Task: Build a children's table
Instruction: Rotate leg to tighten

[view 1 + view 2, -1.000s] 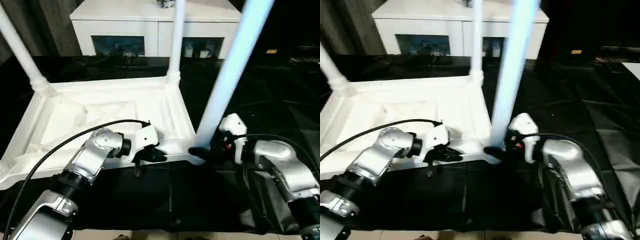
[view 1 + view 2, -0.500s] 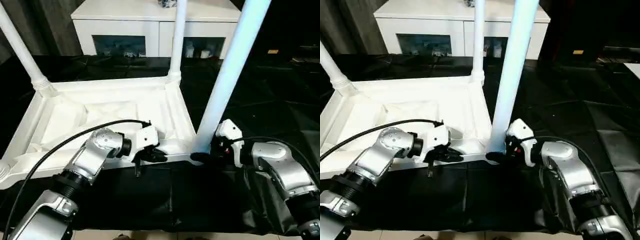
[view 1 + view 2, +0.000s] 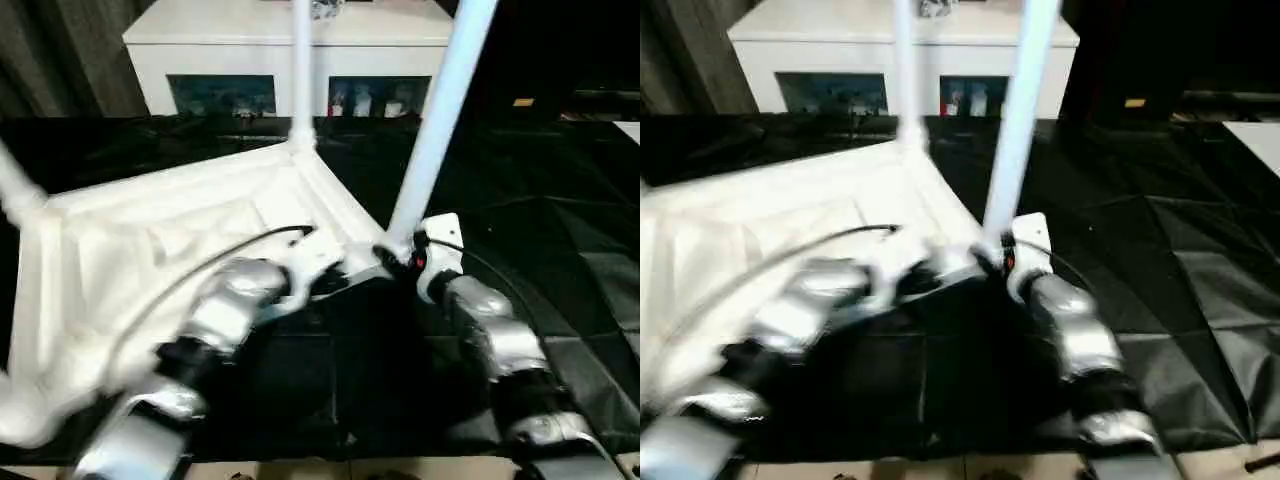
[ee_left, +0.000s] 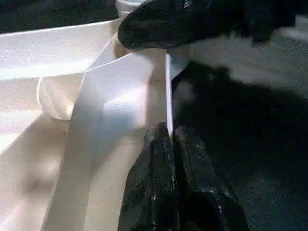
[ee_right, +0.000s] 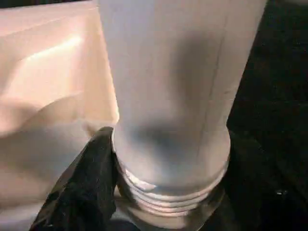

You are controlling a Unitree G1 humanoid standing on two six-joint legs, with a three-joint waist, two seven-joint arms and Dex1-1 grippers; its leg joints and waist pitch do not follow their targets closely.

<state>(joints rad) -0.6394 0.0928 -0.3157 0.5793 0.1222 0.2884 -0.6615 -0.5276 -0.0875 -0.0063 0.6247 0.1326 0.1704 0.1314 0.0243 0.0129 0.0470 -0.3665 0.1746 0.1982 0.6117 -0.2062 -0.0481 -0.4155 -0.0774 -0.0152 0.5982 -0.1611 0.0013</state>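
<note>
At the near right corner of the upturned table top (image 3: 150,230), the right gripper (image 3: 397,262) sat low against the base of a leg (image 3: 432,120). Right wrist view showed one black finger (image 5: 82,187) alongside the leg's threaded collar (image 5: 168,185), with the leg close between the jaws; jaws stood apart around it, and whether they actually pressed on it could not be told. Thread rings were exposed above the corner socket (image 5: 159,214), so the leg was judged not yet fully seated.

Left gripper (image 4: 171,137) was closed, its fingers (image 4: 154,159) pressed together with the thin near edge wall (image 4: 168,91) of the top running up from between the tips; it looked pinched on that rim, just beside the right gripper's finger (image 4: 159,24) at the corner.

Table top lay underside up on the black floor covering (image 3: 560,230), one corner swung toward the robot. Far leg (image 3: 301,70) stood upright in its socket; another leg (image 3: 15,185) showed at the left edge. White cabinet (image 3: 290,60) stood beyond, well apart.

Key relation: the leg's long axis rose steeply from the socket, leaning slightly right, directly in front of the right gripper. The right arm was the nearer one for turning it; the left was placed to steady the top. Judged risk: the top slewing as the leg is twisted.
</note>
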